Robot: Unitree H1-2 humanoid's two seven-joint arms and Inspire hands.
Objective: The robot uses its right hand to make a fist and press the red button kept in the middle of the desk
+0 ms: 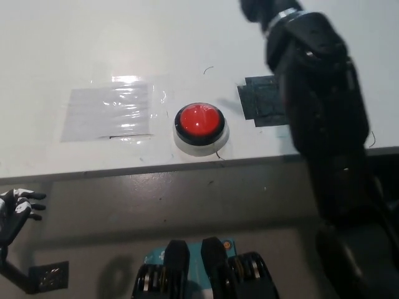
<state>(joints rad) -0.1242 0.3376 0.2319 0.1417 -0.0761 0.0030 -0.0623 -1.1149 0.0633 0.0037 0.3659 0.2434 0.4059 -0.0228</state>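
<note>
- Red button (199, 121) sits mid-table (75, 50), near the front edge: a rigid dome, made for pushing squarely on its crown.
- Right robot hand (265, 11) high above, cut off; fingers unreadable.
- Left robot hand (17, 208) rests spread, empty.

A glossy sheet of clear plastic film (109, 112) lies flat on the white desk (93, 43), taped down and catching the light. Well apart from it, toward the right, a dark rectangular patch of tape (262, 106) sticks to the surface.
</note>
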